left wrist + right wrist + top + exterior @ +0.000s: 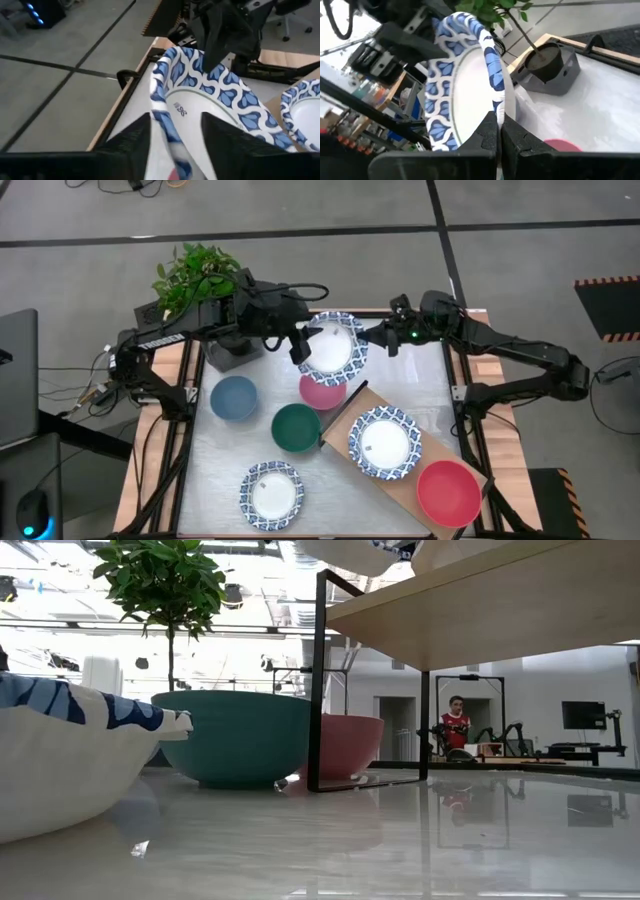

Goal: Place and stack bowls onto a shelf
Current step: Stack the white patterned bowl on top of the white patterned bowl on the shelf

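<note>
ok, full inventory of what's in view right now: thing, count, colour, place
patterned bowls: 3, white with blue rims; one held in the air between both grippers at the far side of the table, one on the shelf, one at the near table edge
plain bowls: 4; red on the shelf's near end, pink under the held bowl, dark green mid-table, slate blue to its left
shelf: 1, light wood, dark edge, set diagonally on the table's right
plant: 1, green, in a dark pot at the far left corner
person: 1, red top, far back in the room
left gripper: fingers either side of the held bowl's rim
right gripper: shut on the opposite rim
</note>
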Robot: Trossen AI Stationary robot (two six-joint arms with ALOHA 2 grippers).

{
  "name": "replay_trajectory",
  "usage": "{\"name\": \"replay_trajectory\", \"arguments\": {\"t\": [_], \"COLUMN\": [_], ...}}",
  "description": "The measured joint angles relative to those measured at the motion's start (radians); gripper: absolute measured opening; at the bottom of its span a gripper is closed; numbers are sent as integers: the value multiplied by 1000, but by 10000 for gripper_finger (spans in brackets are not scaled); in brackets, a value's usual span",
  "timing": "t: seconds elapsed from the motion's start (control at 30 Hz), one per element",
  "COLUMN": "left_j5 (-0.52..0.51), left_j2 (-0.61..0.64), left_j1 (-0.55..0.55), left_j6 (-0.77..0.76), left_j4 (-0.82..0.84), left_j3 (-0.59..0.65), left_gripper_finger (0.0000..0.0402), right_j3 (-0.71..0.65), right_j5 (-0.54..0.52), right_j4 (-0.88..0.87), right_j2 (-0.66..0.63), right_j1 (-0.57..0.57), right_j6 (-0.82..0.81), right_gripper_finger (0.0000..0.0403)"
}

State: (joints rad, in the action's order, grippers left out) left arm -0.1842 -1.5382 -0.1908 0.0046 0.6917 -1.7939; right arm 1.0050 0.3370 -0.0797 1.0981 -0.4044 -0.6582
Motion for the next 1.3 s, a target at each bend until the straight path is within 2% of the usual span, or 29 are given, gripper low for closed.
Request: {"name": "replay_trajectory", "arguments": {"t": [0.13,0.3,0.4,0.57,0.77,0.9,1.1,1.3], "left_j5": [-39,-155,-180,-180,-190,-193,-197,-197], "left_j2": [14,47,81,145,204,224,231,230], "left_j1": [0,0,0,0,0,0,0,0], "left_j6": [33,40,36,-3,-44,-43,-43,-25], "left_j4": [9,-6,-7,-11,-10,-4,3,32], "left_j3": [0,0,0,0,-1,-1,-1,-1], "left_gripper_finger": [219,280,291,292,293,293,293,293], "right_j3": [0,0,0,0,0,0,0,0], "right_j5": [0,1,23,128,173,128,-40,-175], "right_j4": [-45,-159,-212,-280,-413,-541,-714,-752], "right_j2": [0,-14,-52,-161,-295,-350,-366,-328], "right_j1": [-24,-39,-36,-15,90,208,407,540], "right_j6": [-43,-81,-111,-201,-328,-416,-555,-617], "right_gripper_finger": [21,21,21,21,21,21,21,32]}}
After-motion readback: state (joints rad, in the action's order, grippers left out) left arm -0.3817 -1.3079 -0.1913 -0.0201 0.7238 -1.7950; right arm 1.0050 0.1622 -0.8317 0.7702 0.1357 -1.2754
